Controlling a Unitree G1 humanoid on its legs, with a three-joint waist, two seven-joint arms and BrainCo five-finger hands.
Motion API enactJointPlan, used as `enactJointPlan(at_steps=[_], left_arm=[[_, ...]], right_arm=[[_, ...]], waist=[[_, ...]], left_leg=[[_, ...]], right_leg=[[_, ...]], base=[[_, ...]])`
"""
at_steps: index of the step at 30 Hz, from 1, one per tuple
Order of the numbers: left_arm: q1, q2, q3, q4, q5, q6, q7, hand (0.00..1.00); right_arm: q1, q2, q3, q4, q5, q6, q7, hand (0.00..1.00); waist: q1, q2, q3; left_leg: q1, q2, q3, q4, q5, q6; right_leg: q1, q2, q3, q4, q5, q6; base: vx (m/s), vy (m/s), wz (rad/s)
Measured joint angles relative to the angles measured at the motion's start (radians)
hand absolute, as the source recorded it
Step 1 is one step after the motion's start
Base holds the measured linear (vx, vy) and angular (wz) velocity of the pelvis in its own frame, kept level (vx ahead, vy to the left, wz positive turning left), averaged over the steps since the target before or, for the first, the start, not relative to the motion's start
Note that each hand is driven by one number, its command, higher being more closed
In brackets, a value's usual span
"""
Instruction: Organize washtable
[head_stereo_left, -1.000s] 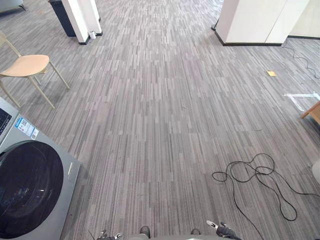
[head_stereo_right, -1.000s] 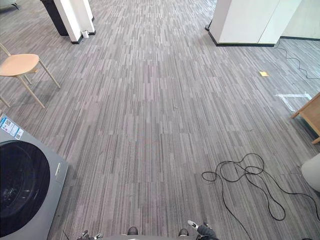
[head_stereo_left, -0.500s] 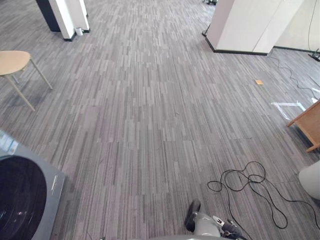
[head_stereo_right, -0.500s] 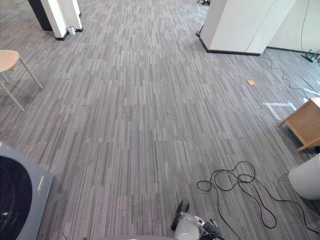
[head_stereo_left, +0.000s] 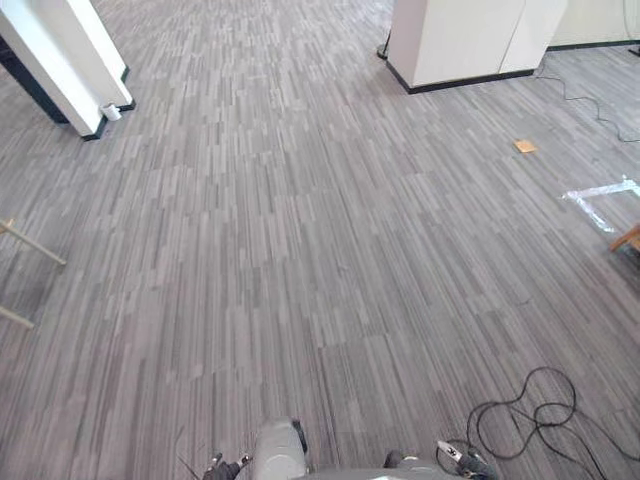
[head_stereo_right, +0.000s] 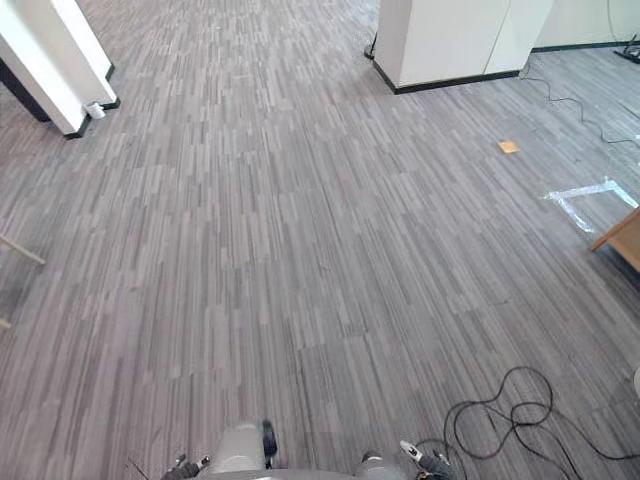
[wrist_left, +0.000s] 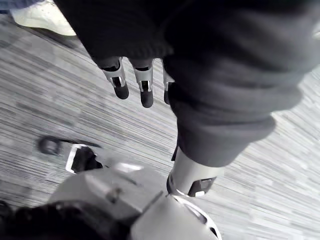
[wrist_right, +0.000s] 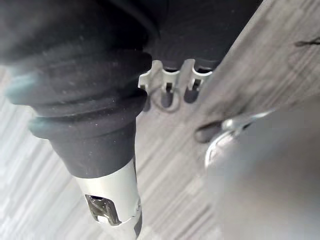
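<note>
Left wrist view has the left hand (wrist_left: 145, 87) hanging above the carpet (wrist_left: 45, 100), its fingers (wrist_left: 120, 82) straight and side by side, touching and holding nothing. In the right wrist view the right hand (wrist_right: 172, 82) also hangs over the carpet, fingers loosely extended and close together, empty. From the head, a white pillar (head_stereo_left: 60, 60) stands far left with a small white cup (head_stereo_left: 111, 112) at its base. A white block (head_stereo_left: 450, 40) stands far right. Nearer lie a tan square (head_stereo_left: 525, 146) and tape strips (head_stereo_left: 600, 195), beside a wooden corner (head_stereo_left: 630, 238). Two pale legs (head_stereo_left: 30, 245) show at the left edge.
</note>
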Motion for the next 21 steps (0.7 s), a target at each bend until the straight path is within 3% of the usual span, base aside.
enactJointPlan(at_steps=[1, 2, 3, 5, 7, 8, 9, 10, 11, 12, 13, 14, 15, 16, 17, 18, 19, 20, 21], left_arm=[[0.001, 0.001, -0.004, -0.004, 0.0, -0.001, 0.001, 0.0], [0.004, 0.004, -0.005, -0.006, 0.001, -0.001, 0.003, 0.0], [0.001, 0.013, -0.006, -0.008, 0.001, 0.0, 0.004, 0.0], [-0.02, 0.036, -0.008, -0.029, 0.002, -0.008, 0.008, 0.0], [-0.015, 0.06, -0.008, -0.018, 0.012, -0.006, 0.008, 0.0], [-0.012, 0.062, -0.009, -0.017, 0.016, -0.005, 0.009, 0.0], [-0.009, 0.074, -0.038, -0.017, 0.044, -0.001, 0.009, 0.0], [-0.009, 0.08, -0.05, -0.016, 0.059, -0.001, 0.007, 0.0], [-0.01, 0.091, -0.066, -0.016, 0.074, 0.0, 0.004, 0.0], [-0.01, 0.097, -0.074, -0.01, 0.099, 0.005, 0.002, 0.0], [-0.013, 0.097, -0.081, -0.003, 0.101, 0.005, 0.002, 0.0], [-0.016, 0.102, -0.111, 0.015, 0.108, 0.005, 0.002, 0.0], [-0.018, 0.104, -0.129, 0.025, 0.114, 0.006, 0.001, 0.0], [-0.026, 0.104, -0.167, 0.036, 0.119, 0.007, 0.0, 0.0], [-0.038, 0.101, -0.181, 0.042, 0.119, 0.007, 0.0, 0.0], [-0.057, 0.096, -0.197, 0.045, 0.12, 0.007, -0.002, 0.0], [-0.069, 0.088, -0.199, 0.045, 0.121, 0.005, -0.005, 0.0], [-0.077, 0.086, -0.198, 0.046, 0.131, 0.002, -0.016, 0.0], [-0.079, 0.084, -0.196, 0.048, 0.139, 0.001, -0.02, 0.0]], right_arm=[[0.0, 0.001, 0.0, 0.0, -0.013, -0.002, 0.0, 0.0], [0.003, 0.007, 0.015, 0.003, -0.03, -0.003, -0.002, 0.0], [0.0, 0.009, 0.03, 0.004, -0.039, -0.004, -0.002, 0.0], [-0.042, 0.056, 0.059, 0.02, -0.075, -0.004, 0.001, 0.0], [-0.05, 0.088, 0.067, 0.02, -0.108, -0.004, 0.004, 0.0], [-0.048, 0.09, 0.065, 0.02, -0.111, -0.004, 0.004, 0.0], [-0.035, 0.089, 0.064, 0.017, -0.13, -0.003, 0.019, 0.0], [-0.027, 0.089, 0.064, 0.014, -0.138, -0.009, 0.019, 0.0], [-0.026, 0.089, 0.055, -0.008, -0.145, -0.014, 0.022, 0.0], [-0.026, 0.08, 0.054, -0.015, -0.149, -0.013, 0.022, 0.0], [-0.023, 0.075, 0.051, -0.02, -0.154, -0.021, 0.022, 0.0], [-0.022, 0.068, 0.03, -0.034, -0.154, -0.032, 0.022, 0.0], [-0.02, 0.068, 0.023, -0.047, -0.153, -0.035, 0.022, 0.0], [-0.018, 0.061, -0.002, -0.09, -0.15, -0.043, 0.023, 0.0], [-0.019, 0.058, -0.012, -0.109, -0.148, -0.044, 0.024, 0.0], [-0.02, 0.05, -0.022, -0.131, -0.139, -0.046, 0.024, 0.0], [-0.019, 0.044, -0.029, -0.133, -0.135, -0.04, 0.022, 0.0], [-0.012, 0.05, -0.057, -0.119, -0.129, -0.03, 0.021, 0.0], [-0.009, 0.049, -0.068, -0.109, -0.125, -0.028, 0.02, 0.0]], waist=[[0.008, -0.002, -0.001], [0.023, -0.019, -0.004], [0.032, -0.028, -0.011], [0.036, -0.091, -0.015], [0.036, -0.131, -0.025], [0.033, -0.136, -0.029], [0.033, -0.139, -0.041], [0.032, -0.135, -0.043], [0.027, -0.131, -0.039], [0.023, -0.132, -0.04], [0.018, -0.126, -0.04], [0.001, -0.109, -0.039], [-0.008, -0.099, -0.038], [-0.045, -0.07, -0.031], [-0.054, -0.057, -0.023], [-0.062, -0.039, -0.011], [-0.079, -0.031, -0.005], [-0.091, -0.041, -0.005], [-0.093, -0.043, -0.004]], left_leg=[[0.005, -0.038, -0.041, -0.268, 0.078, -0.005], [0.01, -0.057, -0.057, -0.32, 0.221, -0.005], [0.005, -0.073, -0.053, -0.297, 0.261, 0.02], [-0.041, -0.1, -0.054, -0.181, 0.206, 0.112], [0.008, -0.128, -0.027, -0.146, 0.147, 0.145], [0.034, -0.14, -0.022, -0.135, 0.118, 0.152], [0.125, -0.172, -0.001, -0.136, 0.04, 0.174], [0.157, -0.185, 0.003, -0.149, 0.014, 0.182], [0.209, -0.208, 0.002, -0.169, -0.012, 0.19], [0.291, -0.231, -0.005, -0.218, -0.031, 0.197], [0.336, -0.237, -0.012, -0.246, -0.038, 0.202], [0.424, -0.246, -0.035, -0.317, -0.04, 0.204], [0.462, -0.245, -0.047, -0.349, -0.041, 0.205], [0.536, -0.234, -0.084, -0.409, -0.045, 0.211], [0.562, -0.23, -0.096, -0.43, -0.048, 0.213], [0.597, -0.225, -0.118, -0.458, -0.052, 0.214], [0.638, -0.224, -0.148, -0.494, -0.057, 0.212], [0.69, -0.234, -0.176, -0.536, -0.066, 0.197], [0.717, -0.233, -0.19, -0.543, -0.081, 0.179]], right_leg=[[0.052, -0.016, 0.0, -0.018, -0.036, 0.026], [0.097, -0.039, 0.009, -0.032, -0.066, 0.054], [0.107, -0.05, 0.011, -0.03, -0.081, 0.051], [0.087, -0.089, 0.017, 0.023, -0.027, 0.032], [0.051, -0.15, 0.076, 0.176, 0.008, 0.076], [0.04, -0.166, 0.103, 0.245, 0.025, 0.086], [-0.041, -0.213, 0.159, 0.508, 0.138, 0.06], [-0.082, -0.234, 0.164, 0.612, 0.203, 0.036], [-0.154, -0.256, 0.175, 0.786, 0.203, 0.027], [-0.236, -0.25, 0.179, 0.966, 0.135, 0.027], [-0.268, -0.237, 0.168, 1.015, 0.092, 0.02], [-0.327, -0.207, 0.104, 1.063, -0.019, -0.019], [-0.36, -0.19, 0.067, 1.056, -0.068, -0.03], [-0.446, -0.15, -0.04, 0.948, -0.158, -0.048], [-0.482, -0.136, -0.07, 0.873, -0.167, -0.054], [-0.538, -0.119, -0.105, 0.722, -0.153, -0.05], [-0.584, -0.105, -0.135, 0.468, -0.068, -0.015], [-0.624, -0.115, -0.159, 0.29, 0.011, 0.031], [-0.649, -0.118, -0.159, 0.265, 0.024, 0.027]], base=[[0.66, 0.175, -0.26], [0.81, 0.225, -0.22], [0.66, 0.177, -0.13], [0.66, 0.176, -0.03], [0.65, 0.205, -0.04], [0.74, 0.232, -0.05], [0.57, 0.186, -0.05], [0.69, 0.223, -0.04], [0.55, 0.161, -0.01], [0.57, 0.154, 0.02], [0.56, 0.124, 0.15], [0.47, 0.082, 0.26], [0.6, 0.059, 0.64], [0.6, -0.012, 0.71], [0.6, -0.039, 0.87], [0.59, -0.085, 0.9], [0.6, -0.129, 1.23], [0.76, -0.212, 1.18], [0.84, -0.29, 1.04]])
